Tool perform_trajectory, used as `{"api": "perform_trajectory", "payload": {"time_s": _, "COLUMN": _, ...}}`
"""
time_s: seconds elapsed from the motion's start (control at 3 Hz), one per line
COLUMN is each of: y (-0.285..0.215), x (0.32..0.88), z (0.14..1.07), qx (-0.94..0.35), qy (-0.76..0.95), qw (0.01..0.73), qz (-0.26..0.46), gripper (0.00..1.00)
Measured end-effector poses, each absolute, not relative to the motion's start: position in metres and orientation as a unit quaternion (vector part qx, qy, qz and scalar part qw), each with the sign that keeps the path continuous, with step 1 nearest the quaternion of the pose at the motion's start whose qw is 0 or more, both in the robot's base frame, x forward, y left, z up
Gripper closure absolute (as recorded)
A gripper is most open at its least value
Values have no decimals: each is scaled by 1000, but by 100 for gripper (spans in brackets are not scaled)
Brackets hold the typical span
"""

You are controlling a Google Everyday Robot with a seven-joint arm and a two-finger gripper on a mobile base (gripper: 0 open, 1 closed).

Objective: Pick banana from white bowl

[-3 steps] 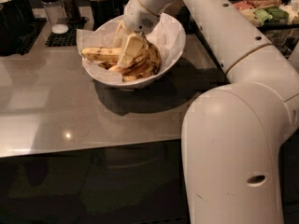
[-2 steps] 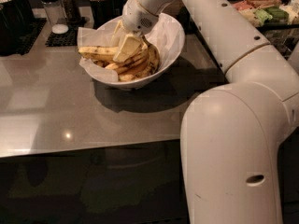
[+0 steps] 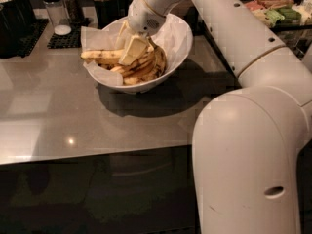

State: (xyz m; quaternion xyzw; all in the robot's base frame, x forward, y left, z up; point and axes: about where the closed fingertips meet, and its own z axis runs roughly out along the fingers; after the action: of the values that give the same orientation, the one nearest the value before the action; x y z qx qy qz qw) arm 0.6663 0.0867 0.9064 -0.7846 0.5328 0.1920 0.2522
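Observation:
The white bowl (image 3: 178,45) stands on the grey table, lined with crinkled white paper, and holds several bananas. The longest, pale yellow banana (image 3: 99,55) lies across the bowl's left side, its end sticking out towards the left rim. Shorter, browner bananas (image 3: 146,69) lie below and to the right of it. My gripper (image 3: 132,48) reaches down into the bowl from the upper right. It sits on top of the pile, at the right end of the long banana. The arm's wrist hides the back of the bowl.
The grey table (image 3: 58,126) has its front edge low in the view. A glass shaker (image 3: 54,13) on a black mat and dark containers stand at the back left. A tray of food (image 3: 273,9) is at the back right. My white arm and base (image 3: 248,150) fill the right side.
The gripper has closed inside the bowl. The bananas and the bowl stay about where they were.

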Motion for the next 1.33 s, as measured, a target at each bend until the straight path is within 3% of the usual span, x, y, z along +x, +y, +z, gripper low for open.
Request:
{"api": "perform_trajectory", "payload": {"time_s": 0.33, "y": 80, "x": 642, "z": 933, "qx": -788, "qy": 498, "qw": 304, "qz": 198, "gripper": 100}}
{"api": "perform_trajectory", "payload": {"time_s": 1.0, "y": 64, "x": 540, "z": 1017, "qx": -756, "qy": 456, "qw": 441, "qz": 160, "gripper": 100}}
{"api": "perform_trajectory", "payload": {"time_s": 1.33, "y": 56, "x": 494, "z": 1016, "qx": -732, "qy": 472, "qw": 469, "qz": 151, "gripper": 100}}
